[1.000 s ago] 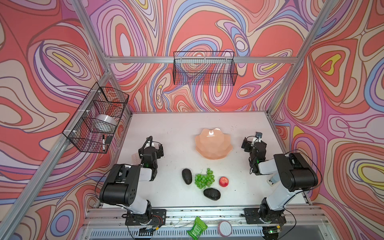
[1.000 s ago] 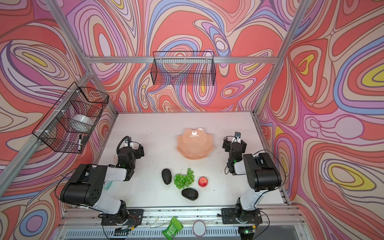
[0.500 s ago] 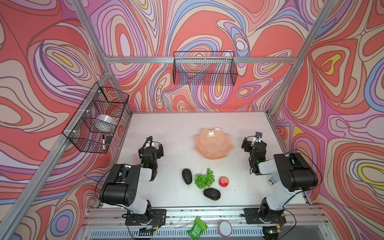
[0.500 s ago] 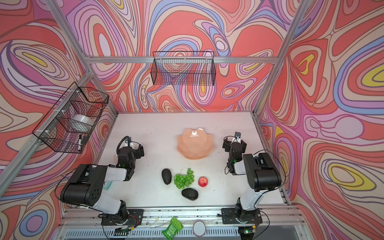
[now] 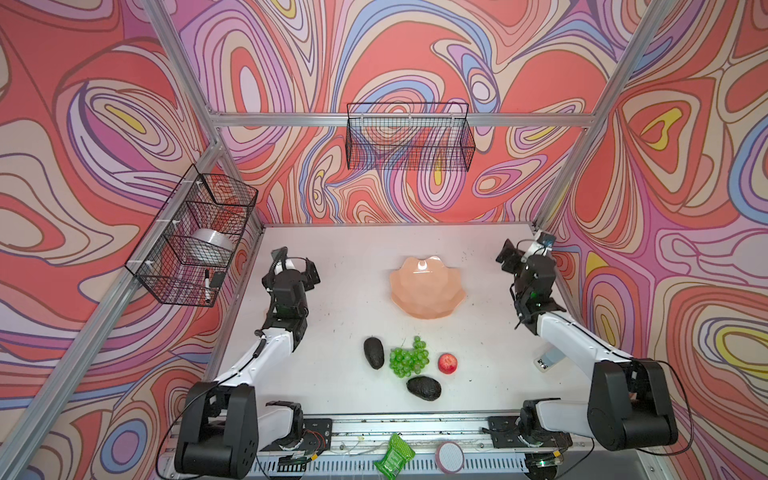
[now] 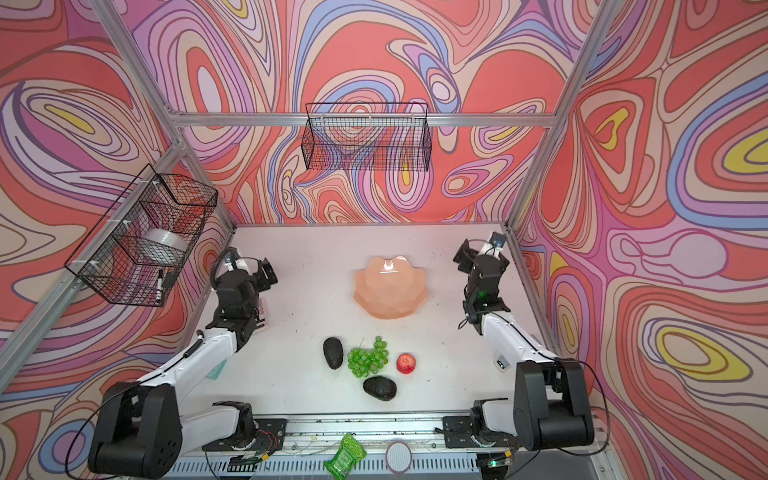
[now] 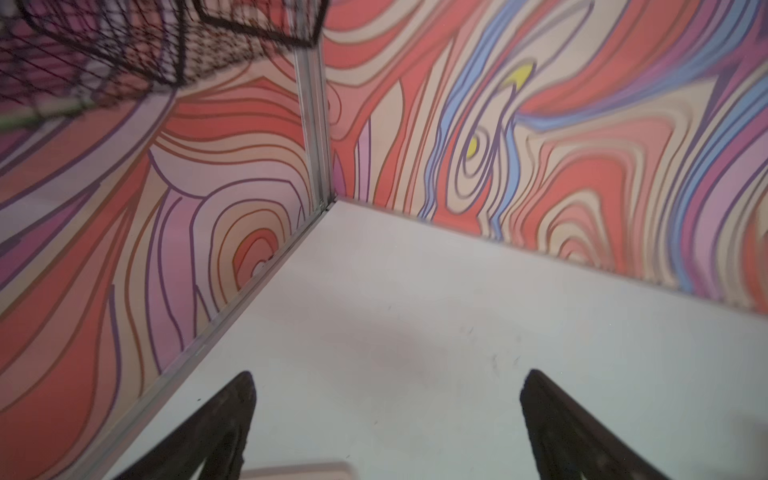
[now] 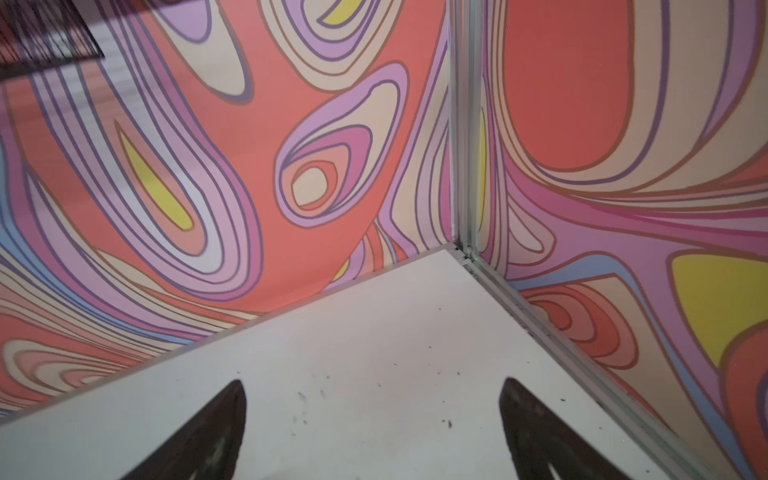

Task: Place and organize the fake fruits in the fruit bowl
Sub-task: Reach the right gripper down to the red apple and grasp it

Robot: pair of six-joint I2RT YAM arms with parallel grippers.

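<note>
left hand (image 7: 389,374) and right hand (image 8: 372,381) each hover spread wide apart over the desk (image 5: 345,316) near its back corners. an avocado (image 5: 373,352), grapes (image 5: 408,360), apple (image 5: 447,363) and second avocado (image 5: 424,388) lie clustered on the desk, near the fruit bowl (image 5: 427,286) but outside it.

Counting fruit on the desk (image 5: 332,332) now: two avocados, far avocado (image 5: 373,352) and near avocado (image 5: 424,388). One red apple (image 5: 447,363). One bunch of green grapes (image 5: 408,360). Four fruit pieces in all. One peach-pink bowl (image 5: 428,309). Up on the walls, two wire baskets: back basket (image 5: 409,137), side basket (image 5: 178,286). Down at the front rail, one green packet (image 5: 394,454), one round disc (image 5: 450,456). And two tools: left tool (image 7: 389,374), right tool (image 8: 372,381), one per arm.
</note>
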